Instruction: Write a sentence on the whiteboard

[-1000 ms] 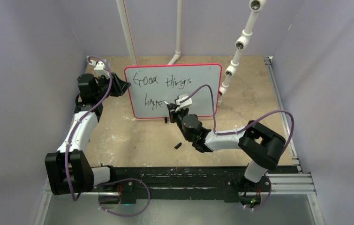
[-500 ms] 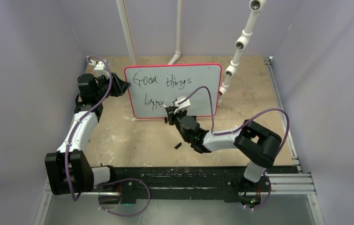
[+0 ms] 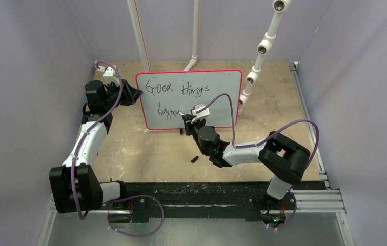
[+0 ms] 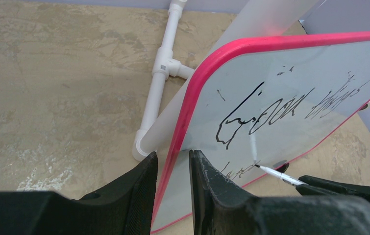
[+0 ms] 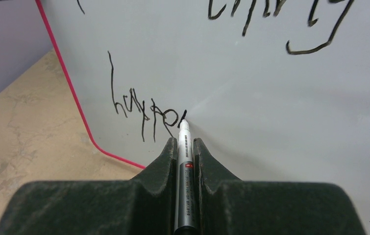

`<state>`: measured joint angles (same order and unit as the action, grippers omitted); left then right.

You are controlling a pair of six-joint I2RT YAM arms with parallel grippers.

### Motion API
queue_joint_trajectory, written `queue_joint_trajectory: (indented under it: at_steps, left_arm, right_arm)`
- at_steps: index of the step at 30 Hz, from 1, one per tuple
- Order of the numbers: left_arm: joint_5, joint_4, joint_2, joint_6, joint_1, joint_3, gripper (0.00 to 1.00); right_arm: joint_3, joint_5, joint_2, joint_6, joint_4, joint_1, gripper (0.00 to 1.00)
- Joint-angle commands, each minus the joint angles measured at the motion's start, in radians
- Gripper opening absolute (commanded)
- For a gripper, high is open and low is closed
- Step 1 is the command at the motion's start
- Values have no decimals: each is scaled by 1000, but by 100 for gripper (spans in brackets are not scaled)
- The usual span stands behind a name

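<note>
Glossy whiteboard [image 3: 223, 82] (rounded pink rim), slim silver marker [image 5: 184, 161]

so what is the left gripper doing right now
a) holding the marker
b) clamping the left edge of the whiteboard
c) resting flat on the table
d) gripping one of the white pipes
B: in the left wrist view the left gripper has a finger on each side of the whiteboard at its pink rim, while the marker sits in the right gripper.

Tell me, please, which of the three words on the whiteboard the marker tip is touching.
The unfinished lower-line word beginning "happ", below "Good": the marker's tip rests at its last stroke. "Good" and "things" stand untouched on the top line.
</note>
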<state>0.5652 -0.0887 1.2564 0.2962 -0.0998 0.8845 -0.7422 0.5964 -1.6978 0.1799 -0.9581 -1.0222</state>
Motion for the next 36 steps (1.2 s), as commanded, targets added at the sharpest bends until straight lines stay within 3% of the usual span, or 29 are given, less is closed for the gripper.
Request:
queue_joint_trajectory:
  at_steps: [1, 36]
  left_arm:
    - [16, -38, -15, 4, 0, -8, 30]
    - [14, -36, -18, 2, 1, -10, 30]
  right_arm:
    - [-23, 93, 50, -38, -54, 11, 0]
    - [21, 82, 37, 45, 37, 1, 0]
